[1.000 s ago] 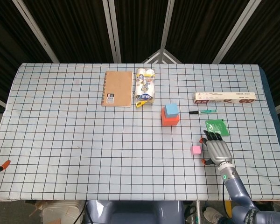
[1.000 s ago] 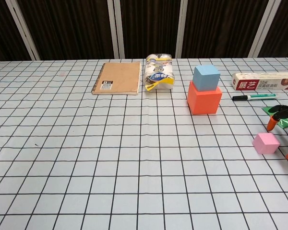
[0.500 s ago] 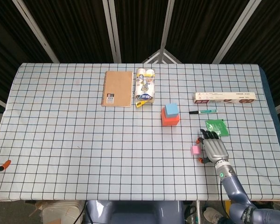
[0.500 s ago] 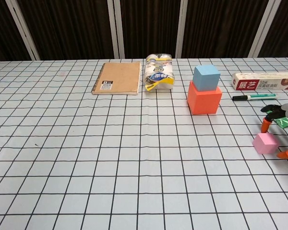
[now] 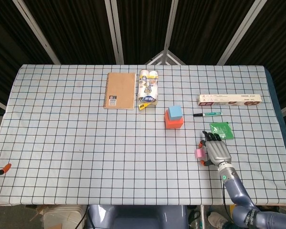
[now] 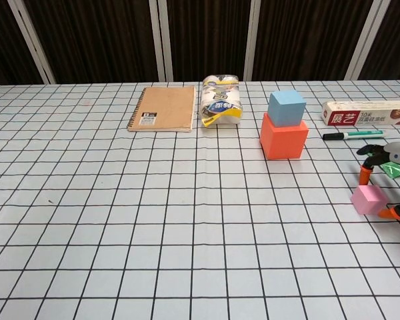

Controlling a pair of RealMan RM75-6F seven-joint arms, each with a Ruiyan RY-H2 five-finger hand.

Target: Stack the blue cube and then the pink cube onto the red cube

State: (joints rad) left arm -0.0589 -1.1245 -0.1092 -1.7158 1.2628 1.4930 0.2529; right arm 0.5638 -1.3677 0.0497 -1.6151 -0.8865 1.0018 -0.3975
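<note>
blue cube [image 6: 287, 107] sits on the red cube [image 6: 283, 139] mid-table. pink cube [image 6: 369, 199] is on the cloth off to the right, right hand [image 5: 216, 150] just beside it, fingers spread around it, not gripping.

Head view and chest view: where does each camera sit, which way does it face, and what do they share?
Head view: high above the near table edge, looking steeply down on the whole table; the right hand and forearm show at lower right.
Chest view: low at the near edge, looking across the tabletop toward the dark curtain; only the right hand's fingers enter at the right.
Shared: pink cube beside that hand, blue cube on the red cube, the notebook.
</note>
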